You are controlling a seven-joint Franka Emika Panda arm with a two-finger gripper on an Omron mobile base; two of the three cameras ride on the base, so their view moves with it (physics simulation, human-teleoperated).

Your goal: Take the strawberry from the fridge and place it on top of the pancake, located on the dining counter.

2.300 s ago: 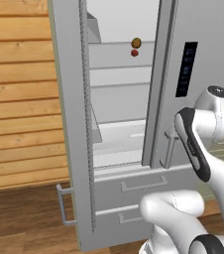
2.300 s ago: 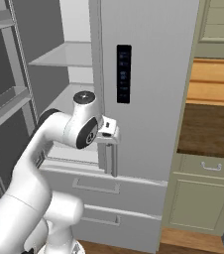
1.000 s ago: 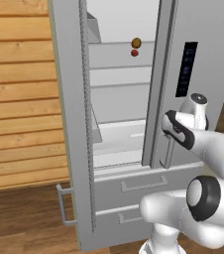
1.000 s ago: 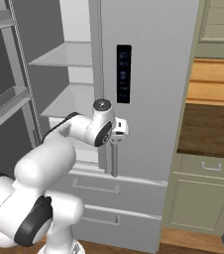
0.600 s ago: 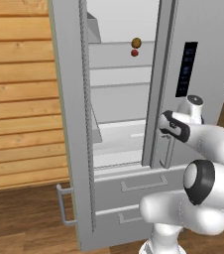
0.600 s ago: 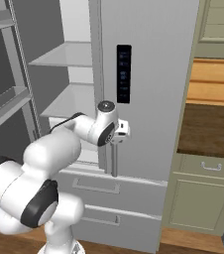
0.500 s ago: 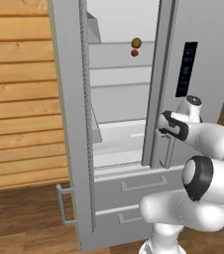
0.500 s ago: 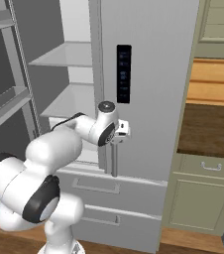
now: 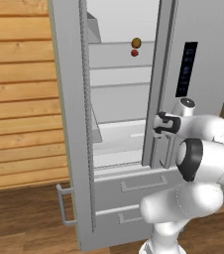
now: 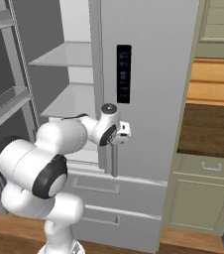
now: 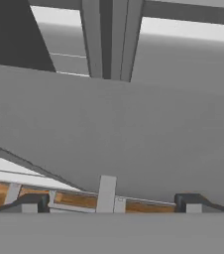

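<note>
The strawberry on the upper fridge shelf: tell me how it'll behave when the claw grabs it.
The strawberry looks tiny and roundish, so it may roll if nudged. It sits right below a brownish-orange ball, so a wide-open claw could bump both. It is probably light and soft; squeeze gently.

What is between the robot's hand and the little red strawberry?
In the left base view, the shut door's edge stands between the end effector and the strawberry.

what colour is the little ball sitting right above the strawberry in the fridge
Brownish-orange. The ball sits just above the red strawberry on a fridge shelf, clearest in the left base view.
</note>
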